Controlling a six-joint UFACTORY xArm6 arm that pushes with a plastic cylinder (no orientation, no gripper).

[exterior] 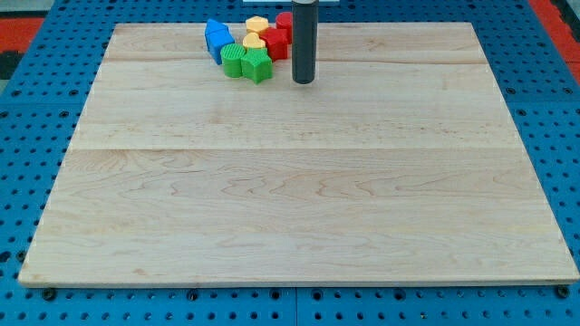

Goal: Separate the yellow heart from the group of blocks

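Note:
A tight group of blocks sits near the board's top edge, left of centre. The yellow heart (255,41) is in the middle of the group. A yellow hexagon-like block (257,24) lies just above it. A red block (275,43) touches the heart's right side, and another red block (285,22) lies at the group's upper right, partly hidden by the rod. A blue block (217,38) is at the left. Two green blocks (234,60) (257,65) are at the bottom. My tip (303,81) rests on the board just right of the group, below the red blocks.
The wooden board (299,181) lies on a blue pegboard surface (36,109) that surrounds it. The rod rises out of the view's top.

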